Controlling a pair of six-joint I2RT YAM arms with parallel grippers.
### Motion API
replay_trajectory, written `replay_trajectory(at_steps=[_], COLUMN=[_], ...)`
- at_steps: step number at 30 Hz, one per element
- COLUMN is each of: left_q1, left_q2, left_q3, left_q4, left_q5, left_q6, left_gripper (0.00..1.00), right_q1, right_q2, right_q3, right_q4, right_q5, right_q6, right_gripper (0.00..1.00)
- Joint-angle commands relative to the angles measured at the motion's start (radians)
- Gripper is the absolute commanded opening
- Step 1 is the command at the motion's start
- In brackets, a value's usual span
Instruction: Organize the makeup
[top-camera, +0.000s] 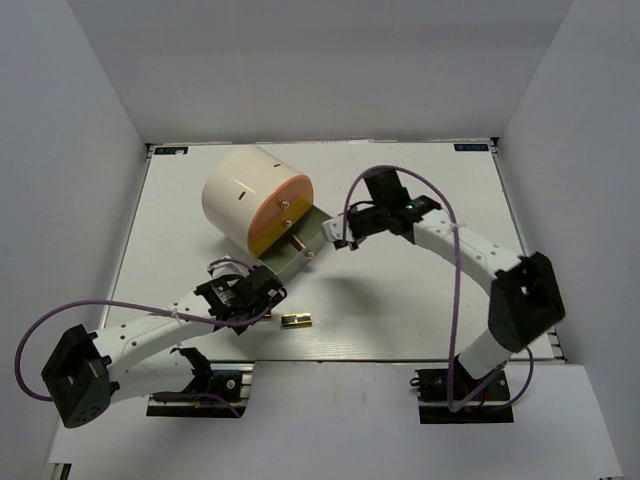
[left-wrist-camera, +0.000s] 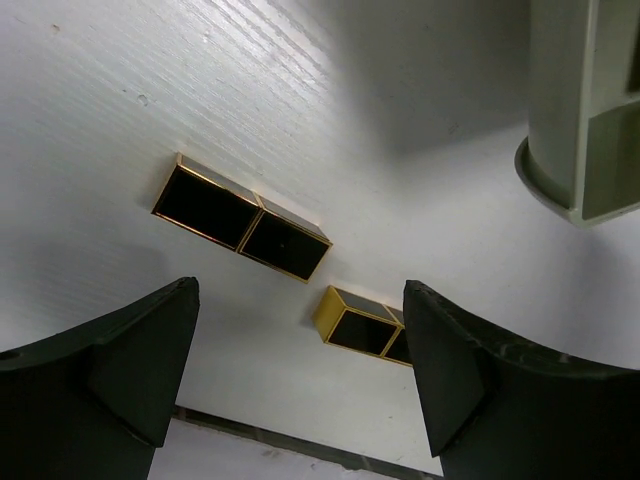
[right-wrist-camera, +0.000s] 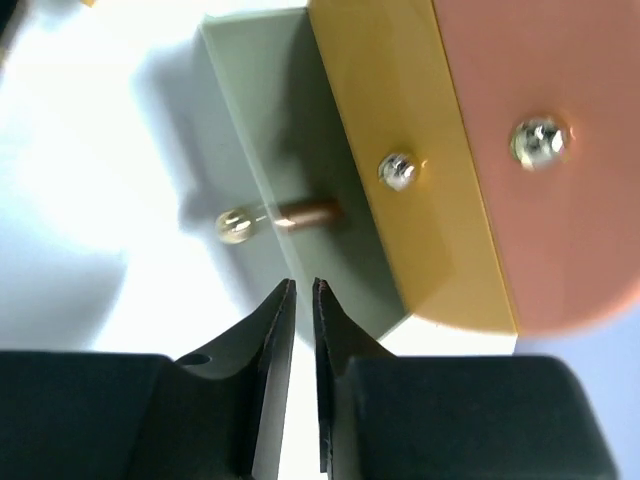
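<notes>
Left gripper (left-wrist-camera: 300, 380), jaws wide, hovers over two gold-and-black cases (left-wrist-camera: 240, 217) on the table (top-camera: 400, 300), ready to descend and grasp. Right gripper (right-wrist-camera: 303, 330), nearly closed and empty, faces the drawer (right-wrist-camera: 300, 180) knob (right-wrist-camera: 236, 225).

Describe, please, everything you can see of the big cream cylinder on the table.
The cylinder lies on its side at the far left of the table, its round orange face turned toward the right arm. The wall looks like smooth cream plastic. The face shows a peach upper part, a yellow lower band and two silvery knobs. A grey-green drawer with a knob and a copper-coloured tube inside stands pulled out below it. Neither gripper touches it.
</notes>
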Motion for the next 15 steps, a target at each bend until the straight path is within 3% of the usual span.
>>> replay_trajectory(at_steps=[1, 8, 15], left_q1=[0.017, 0.027, 0.047], left_q2=[0.001, -0.074, -0.110], left_q3=[0.019, -0.047, -0.114], left_q4=[-0.004, -0.071, -0.086], left_q5=[-0.009, 0.007, 0.017], left_q6=[0.005, -0.284, -0.475], left_gripper=[0.92, 0.80, 0.79], right_q1=[-0.030, -0.056, -0.090], right_q2=[-0.154, -0.348, -0.445], right_q3=[-0.128, -0.362, -0.449], right_q4=[0.087, 0.190, 0.227], right_q5=[-0.064, -0.068, -0.065], right_q6=[0.154, 0.296, 0.365], right_gripper=[0.19, 0.21, 0.21])
